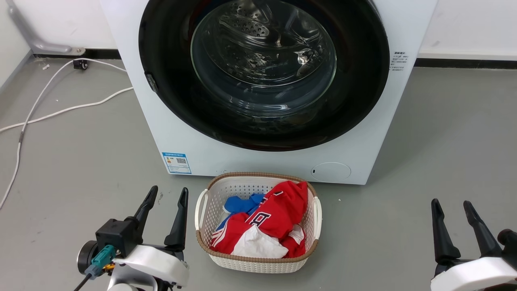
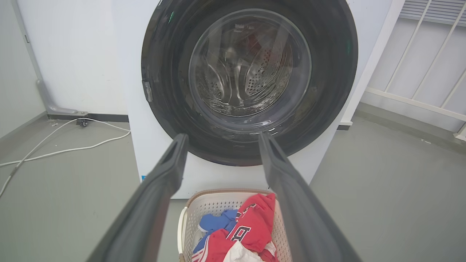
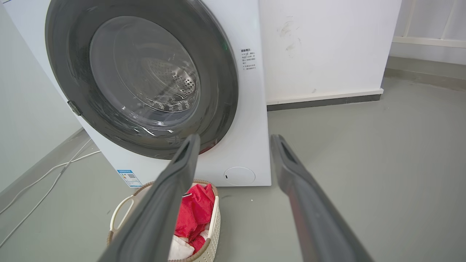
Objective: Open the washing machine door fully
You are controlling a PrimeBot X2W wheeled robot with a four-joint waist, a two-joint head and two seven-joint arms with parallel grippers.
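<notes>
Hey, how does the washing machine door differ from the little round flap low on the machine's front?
Size: the door spans nearly the width of the machine; the flap is small. Colour: the door is glossy black with a clear glass window; the flap is plain white like the casing. Place: the door fills the middle of the front; the flap sits low, toward the right in the head view. Both are round and look shut.

- Blue QR-code label sticker (image 1: pixel 176 162), low left on the big white washing machine (image 1: pixel 262 161): we cannot read it.
- Grey print (image 1: pixel 399 61), right front: too small.
- White letter (image 1: pixel 258 218) on the red garment (image 1: pixel 282 202): unclear.
</notes>
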